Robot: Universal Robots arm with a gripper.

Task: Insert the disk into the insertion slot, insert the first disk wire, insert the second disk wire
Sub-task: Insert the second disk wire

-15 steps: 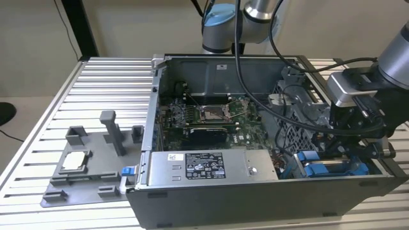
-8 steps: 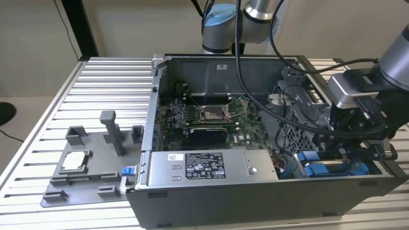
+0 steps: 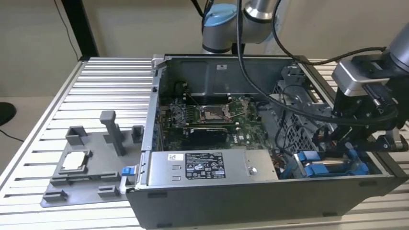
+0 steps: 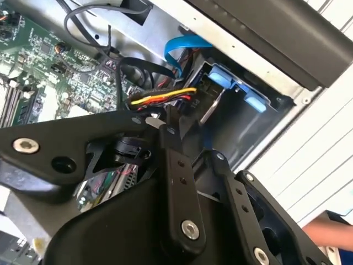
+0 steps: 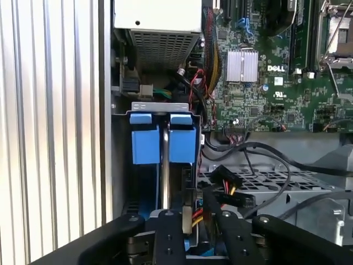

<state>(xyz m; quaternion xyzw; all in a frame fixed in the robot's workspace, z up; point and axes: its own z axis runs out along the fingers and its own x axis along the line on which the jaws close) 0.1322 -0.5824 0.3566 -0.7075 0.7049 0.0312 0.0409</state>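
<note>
Disk point(image 5: 164, 144) seated in insertion slot point(image 5: 160, 107); gripper point(image 5: 190, 221) above.

Pincer point(image 5: 190, 221) tips hidden among drive-bay cables point(image 5: 226, 187)

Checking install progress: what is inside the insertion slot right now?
The disk sits on edge inside the insertion slot, its blue carrier tabs showing. Its far end and connectors are covered by the gripper.
</note>
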